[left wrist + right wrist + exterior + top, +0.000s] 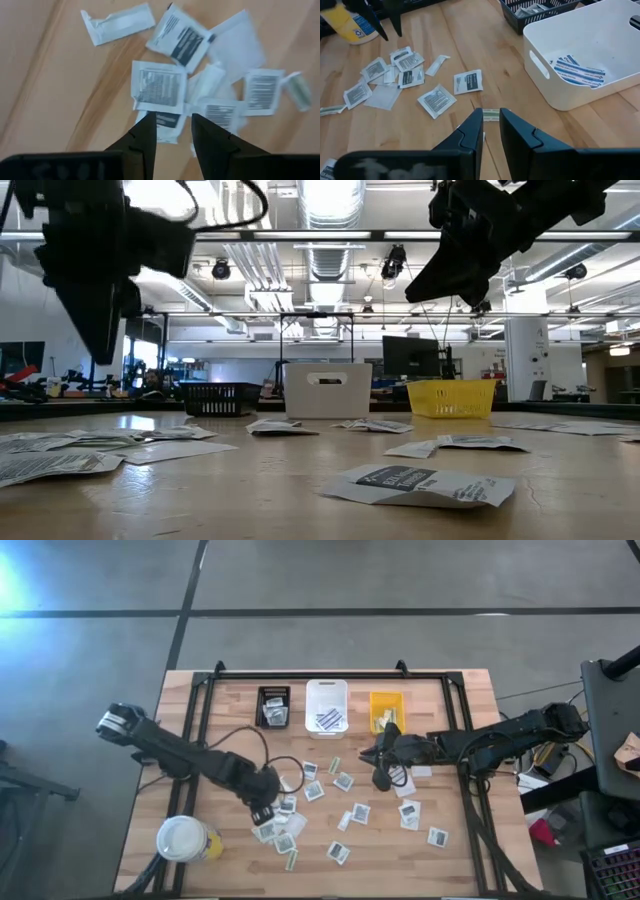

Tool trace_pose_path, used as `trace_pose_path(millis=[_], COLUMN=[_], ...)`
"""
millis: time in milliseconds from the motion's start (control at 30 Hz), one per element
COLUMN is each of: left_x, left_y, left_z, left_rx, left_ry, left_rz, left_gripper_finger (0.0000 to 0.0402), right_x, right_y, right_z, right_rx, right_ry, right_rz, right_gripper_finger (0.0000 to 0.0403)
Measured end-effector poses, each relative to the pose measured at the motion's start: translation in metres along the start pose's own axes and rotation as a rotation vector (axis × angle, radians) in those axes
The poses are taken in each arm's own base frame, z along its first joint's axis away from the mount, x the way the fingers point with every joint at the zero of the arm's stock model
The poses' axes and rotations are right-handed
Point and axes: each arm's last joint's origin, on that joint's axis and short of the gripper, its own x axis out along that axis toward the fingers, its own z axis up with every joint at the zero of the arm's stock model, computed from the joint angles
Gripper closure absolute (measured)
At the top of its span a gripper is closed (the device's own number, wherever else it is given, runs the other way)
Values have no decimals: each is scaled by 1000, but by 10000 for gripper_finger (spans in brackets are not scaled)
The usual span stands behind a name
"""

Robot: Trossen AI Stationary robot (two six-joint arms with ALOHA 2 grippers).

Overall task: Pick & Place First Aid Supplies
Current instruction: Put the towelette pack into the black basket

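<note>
Beside packets (343, 781) | cup (181, 838) | bins: black (273, 706), white (327, 705), yellow (386, 710)

pale wooden table (200, 720) with visible grain and a soft sheen. flat paper packets (159, 86), matt and a little crinkled. smooth white plastic bin (600, 45), black bin (273, 706) and yellow bin (385, 710) meshed plastic.

The wooden tabletop (230, 705) carries three bins along the upper middle of the frame: black (273, 706), white (326, 705), yellow (386, 710). Packets (339, 852) lie scattered across the centre and lower middle. A white-lidded cup (182, 838), with a yellow label, stands lower left.
</note>
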Motion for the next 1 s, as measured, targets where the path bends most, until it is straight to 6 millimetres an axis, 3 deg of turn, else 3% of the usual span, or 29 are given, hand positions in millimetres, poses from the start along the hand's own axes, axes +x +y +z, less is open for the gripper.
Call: trace_pose_path(millis=[200,567,1000], left_x=[20,47,50], left_y=[-2,-2,1], left_z=[1,7,6], left_rx=[20,39,41], left_ry=[73,37,37], left_rz=[26,134,183], left_gripper_finger=[287,287,287], right_x=[0,0,0], right_y=[0,0,0], right_z=[0,0,0], right_rx=[0,0,0], right_ry=[0,0,1], right_rz=[0,0,0], right_gripper_finger=[344,344,344])
